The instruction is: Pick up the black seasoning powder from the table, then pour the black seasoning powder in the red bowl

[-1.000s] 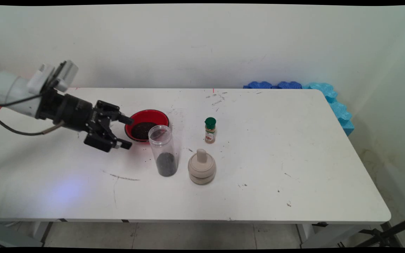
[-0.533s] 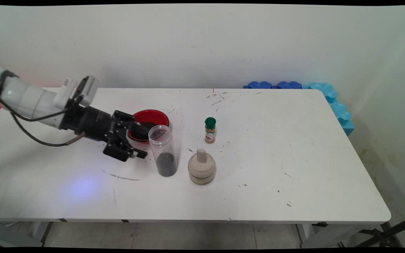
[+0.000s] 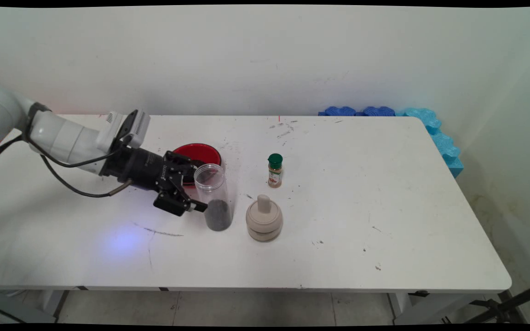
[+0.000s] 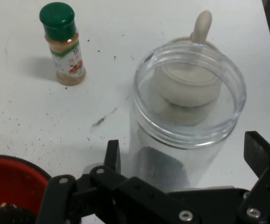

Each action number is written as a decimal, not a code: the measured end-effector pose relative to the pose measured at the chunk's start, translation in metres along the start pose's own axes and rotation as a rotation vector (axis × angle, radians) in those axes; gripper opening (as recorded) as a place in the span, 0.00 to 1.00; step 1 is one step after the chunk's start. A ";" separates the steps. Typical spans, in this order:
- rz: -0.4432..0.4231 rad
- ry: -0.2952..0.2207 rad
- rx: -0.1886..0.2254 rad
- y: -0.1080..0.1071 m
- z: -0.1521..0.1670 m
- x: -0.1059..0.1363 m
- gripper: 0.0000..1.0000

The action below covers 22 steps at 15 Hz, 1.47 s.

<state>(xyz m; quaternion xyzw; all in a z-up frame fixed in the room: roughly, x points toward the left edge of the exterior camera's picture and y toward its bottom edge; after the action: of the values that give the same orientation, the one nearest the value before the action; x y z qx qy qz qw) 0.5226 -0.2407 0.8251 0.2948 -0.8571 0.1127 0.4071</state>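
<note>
Pincer (image 3: 199, 186) of mine is low over the white table (image 3: 384, 220), and it is wide open. It holds nothing. One finger (image 4: 112, 156) is on one side of the tall clear jar (image 3: 214, 195) and the other finger is on the far side, so the jar stands in the gap between them. From the main view I cannot tell if a finger touches the glass. In the hand view both fingers look a little apart from it.

That jar stands up straight with no lid on. It has some black bits at the bottom.

Behind my pincer sits a red bowl (image 3: 203, 152) with dark stuff in it, close to the jar. On the other side of the jar is a round tan pot with a knob (image 3: 264, 218), just beside it. A small spice bottle with a green cap (image 3: 274, 170) stands farther back, near the tan pot. Blue foam pieces (image 3: 430, 128) lie along the far right edge of the table, well apart from everything else.
</note>
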 end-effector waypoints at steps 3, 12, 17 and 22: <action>0.002 0.000 0.004 -0.001 0.005 -0.001 1.00; 0.006 0.012 -0.001 -0.002 0.016 -0.002 0.00; 0.007 0.020 -0.001 -0.002 0.006 0.000 0.00; -0.025 0.033 0.024 -0.002 -0.026 0.013 0.00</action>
<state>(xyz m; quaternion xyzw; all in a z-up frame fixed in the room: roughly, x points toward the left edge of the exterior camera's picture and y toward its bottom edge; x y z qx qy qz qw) 0.5337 -0.2366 0.8515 0.3086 -0.8451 0.1227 0.4190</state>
